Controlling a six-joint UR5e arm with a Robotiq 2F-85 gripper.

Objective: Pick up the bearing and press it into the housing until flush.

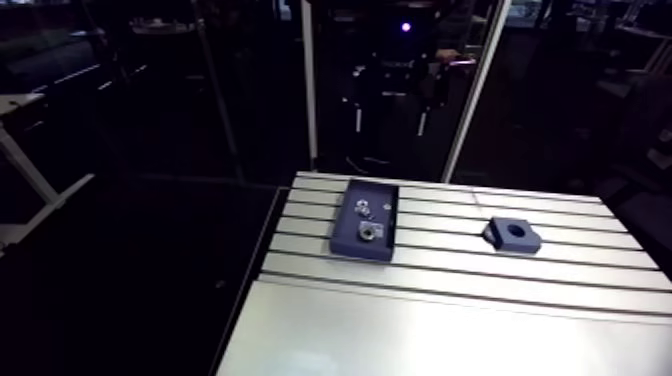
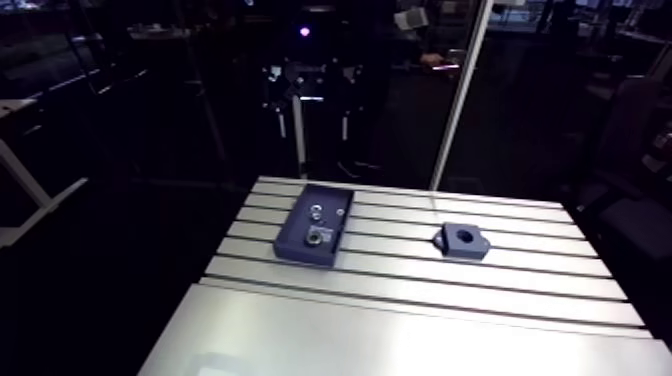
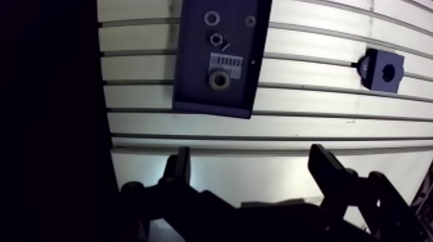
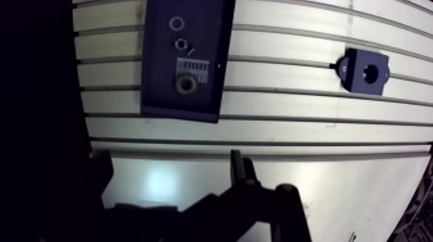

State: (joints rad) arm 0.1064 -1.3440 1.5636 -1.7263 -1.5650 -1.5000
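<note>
Bearing (image 3: pixel 220 80) is seen as a small metal ring laid flat in the tray (image 3: pixel 193 71), close to its nearer wall, at about eleven o'clock ahead of the gripper (image 3: pixel 251 168). It is judged light, stiff and smooth, so probably slippery; hold is best taken squarely across its outer rim. The gripper's fingers are spread wide, with nothing held between them. The housing (image 3: pixel 385 69) is set well apart at about two o'clock, bore upward. The table (image 3: pixel 290 122) is hard, flat, slotted aluminium. Room inside the tray is tight: a label (image 3: pixel 227 63) lies just beside the bearing, a nut (image 3: pixel 216 38) is seen beyond, and one finger may be crowded by the wall.
</note>
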